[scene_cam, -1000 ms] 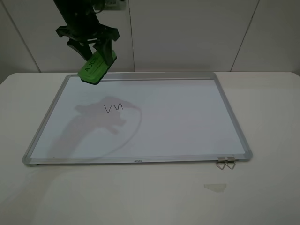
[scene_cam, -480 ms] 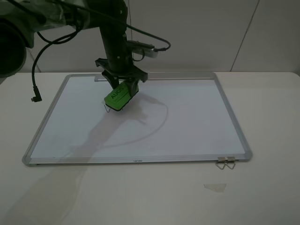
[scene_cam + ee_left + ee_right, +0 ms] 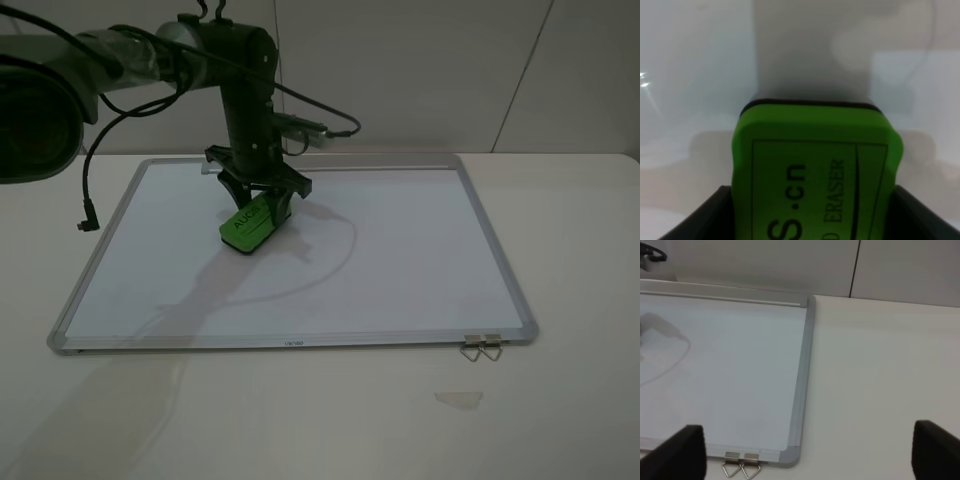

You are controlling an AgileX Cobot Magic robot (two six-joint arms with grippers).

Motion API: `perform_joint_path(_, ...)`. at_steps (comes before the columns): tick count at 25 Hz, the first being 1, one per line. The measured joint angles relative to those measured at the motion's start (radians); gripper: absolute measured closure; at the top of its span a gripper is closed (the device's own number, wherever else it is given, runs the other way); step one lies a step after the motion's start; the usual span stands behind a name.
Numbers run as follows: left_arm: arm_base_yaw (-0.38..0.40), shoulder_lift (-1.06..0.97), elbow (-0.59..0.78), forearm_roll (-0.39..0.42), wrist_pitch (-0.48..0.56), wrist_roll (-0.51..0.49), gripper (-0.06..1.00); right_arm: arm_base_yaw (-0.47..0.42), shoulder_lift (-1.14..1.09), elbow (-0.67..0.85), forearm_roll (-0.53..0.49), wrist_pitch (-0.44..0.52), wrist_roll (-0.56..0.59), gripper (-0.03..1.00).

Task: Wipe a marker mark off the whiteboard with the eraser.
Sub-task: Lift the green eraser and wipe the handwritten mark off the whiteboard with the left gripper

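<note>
As my left gripper (image 3: 262, 204) clamped the green eraser (image 3: 248, 226) between its jaws, I saw it pressed against the whiteboard (image 3: 400, 250) at ten o'clock from the board's centre, the marker mark hidden from me; my right gripper (image 3: 810, 452) had its jaws wide apart, holding nothing.

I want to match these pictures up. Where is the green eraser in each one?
Exterior high: the eraser is on the whiteboard, left of middle, in the left gripper.
Left wrist: the eraser fills the view close up, between the gripper's black fingers.
Right wrist: not in it.
Shared landmark: the whiteboard.
</note>
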Motion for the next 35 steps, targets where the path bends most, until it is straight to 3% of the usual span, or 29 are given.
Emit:
perform_joint_path(20, 0.004, 0.019, 0.0, 0.021, 0.0, 0.018, 0.35, 0.0, 0.0, 0.0, 0.0, 0.0, 0.0, 0.15)
perform_joint_path(35, 0.108, 0.019, 0.006, 0.02, 0.0, 0.021, 0.35, 0.0, 0.0, 0.0, 0.0, 0.0, 0.0, 0.15)
